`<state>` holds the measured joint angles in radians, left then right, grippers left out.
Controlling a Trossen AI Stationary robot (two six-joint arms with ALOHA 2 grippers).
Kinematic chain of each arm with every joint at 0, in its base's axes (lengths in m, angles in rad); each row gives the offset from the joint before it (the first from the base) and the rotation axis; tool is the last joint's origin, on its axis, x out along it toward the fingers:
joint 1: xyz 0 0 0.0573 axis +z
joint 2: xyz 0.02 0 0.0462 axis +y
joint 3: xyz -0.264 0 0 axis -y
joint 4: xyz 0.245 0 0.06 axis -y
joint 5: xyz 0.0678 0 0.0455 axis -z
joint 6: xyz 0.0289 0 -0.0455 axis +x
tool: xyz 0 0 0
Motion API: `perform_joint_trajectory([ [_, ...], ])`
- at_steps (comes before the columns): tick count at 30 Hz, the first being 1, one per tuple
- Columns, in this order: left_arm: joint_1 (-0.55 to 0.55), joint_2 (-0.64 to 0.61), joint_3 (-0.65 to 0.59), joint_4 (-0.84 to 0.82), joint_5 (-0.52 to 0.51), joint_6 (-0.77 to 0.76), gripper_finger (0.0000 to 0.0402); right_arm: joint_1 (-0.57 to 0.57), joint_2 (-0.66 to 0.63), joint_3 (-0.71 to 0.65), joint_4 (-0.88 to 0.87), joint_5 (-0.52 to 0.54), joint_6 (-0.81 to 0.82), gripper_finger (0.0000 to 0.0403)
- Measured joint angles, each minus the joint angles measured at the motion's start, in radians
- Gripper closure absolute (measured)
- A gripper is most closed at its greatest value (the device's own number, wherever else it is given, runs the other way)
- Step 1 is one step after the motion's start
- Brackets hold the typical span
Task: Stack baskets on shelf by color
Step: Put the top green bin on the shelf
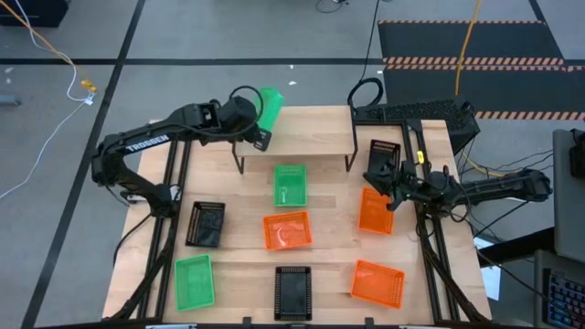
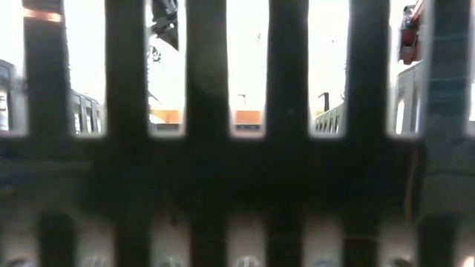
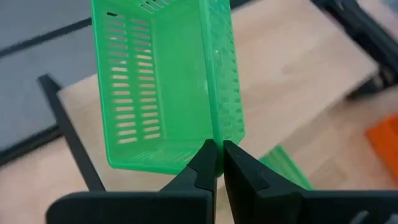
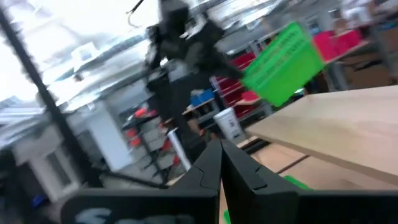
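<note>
Above the shelf's (image 1: 294, 128) ten-o'clock corner, my left pincer (image 3: 216, 163), clamped on a green basket's (image 3: 165, 81) wall, must next lower it flat.

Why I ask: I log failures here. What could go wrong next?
The left gripper pinches just one thin wall of the bright green perforated plastic basket, which hangs tilted; it may slip. It hovers by the left rear corner of the light wooden shelf, so a release could drop it off. The right gripper waits beside the shelf.
</note>
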<state>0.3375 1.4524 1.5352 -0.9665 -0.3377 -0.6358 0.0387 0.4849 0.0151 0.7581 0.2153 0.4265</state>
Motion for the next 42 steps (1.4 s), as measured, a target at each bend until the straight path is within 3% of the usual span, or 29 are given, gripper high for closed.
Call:
perform_joint_trajectory([
  [5,0.000,0.004,0.000,-0.028,-0.001,-0.227,0.0395,-0.003,-0.005,0.000,0.024,-0.033,-0.066,0.0403],
  [9,0.019,0.003,0.001,-0.023,0.058,-0.317,0.0390,-0.026,-0.013,0.000,0.069,-0.035,-0.092,0.0403],
  [17,0.088,0.003,0.010,-0.015,0.059,-0.086,0.0393,-0.025,-0.013,0.001,0.022,-0.113,0.028,0.0403],
  [22,0.115,0.003,0.010,-0.082,0.185,-0.039,0.0391,-0.037,-0.019,0.043,0.030,-0.109,0.031,0.0403],
  [27,0.110,0.001,0.011,-0.143,0.222,0.026,0.0395,-0.039,-0.018,0.091,0.035,-0.067,-0.021,0.0403],
  [31,0.104,0.002,0.011,-0.140,0.226,0.065,0.0372,-0.039,-0.019,0.146,0.038,0.021,-0.075,0.0403],
  [37,0.102,0.002,0.011,-0.095,0.225,0.098,0.0318,-0.039,-0.012,0.215,0.035,0.024,-0.200,0.0403],
  [42,0.067,0.003,0.010,0.049,0.225,0.238,0.0277,-0.039,0.003,0.250,0.024,0.025,-0.287,0.0403],
])
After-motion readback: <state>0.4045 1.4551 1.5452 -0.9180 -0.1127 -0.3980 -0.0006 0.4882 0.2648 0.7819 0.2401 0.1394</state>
